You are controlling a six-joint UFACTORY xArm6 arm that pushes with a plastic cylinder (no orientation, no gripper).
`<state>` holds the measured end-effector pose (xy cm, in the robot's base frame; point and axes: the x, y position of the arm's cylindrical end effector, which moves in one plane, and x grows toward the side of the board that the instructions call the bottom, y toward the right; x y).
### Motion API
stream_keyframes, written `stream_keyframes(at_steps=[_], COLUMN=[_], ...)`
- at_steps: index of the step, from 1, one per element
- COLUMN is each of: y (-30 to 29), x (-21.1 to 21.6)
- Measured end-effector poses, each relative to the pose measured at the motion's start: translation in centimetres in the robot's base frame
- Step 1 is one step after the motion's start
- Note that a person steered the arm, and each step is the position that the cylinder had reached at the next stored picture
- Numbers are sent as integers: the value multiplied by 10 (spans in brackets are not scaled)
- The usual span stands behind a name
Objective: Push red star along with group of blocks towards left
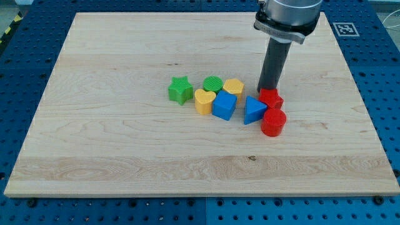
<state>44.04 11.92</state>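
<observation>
We had no hand on this rig, just the dark rod, so there was nothing spread or pinched to report. Our tip (269,89) sat touching the top edge of the red star (271,99), on its far side toward the view's top, slightly right of the cluster's centre. The red star lay at the right end of the group, with a red cylinder (274,122) just below it and a blue triangle (253,110) touching on its left. Further left came a blue cube (224,105), a yellow heart (204,101), a yellow block (234,88) of rounded, unclear shape, a green cylinder-like block (213,84) and, slightly apart, a green star (180,90). Our read: the tip was placed behind the star's left shoulder so a leftward sweep would drive it into the triangle and chain the rest along; starting from the top edge risked the star rotating or slipping downward toward the red cylinder instead. The blocks looked like ribbed printed plastic, matte, with layered tops. The bench (125,156) was pale, smooth-grained wood, low friction by the look, set on a blue perforated base (19,94).
</observation>
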Motion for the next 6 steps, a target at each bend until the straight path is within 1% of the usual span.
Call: stream_keyframes(at_steps=[1, 2, 3, 5, 6], y=[27, 50, 26, -16, -43], x=[4, 18, 29, 36, 46])
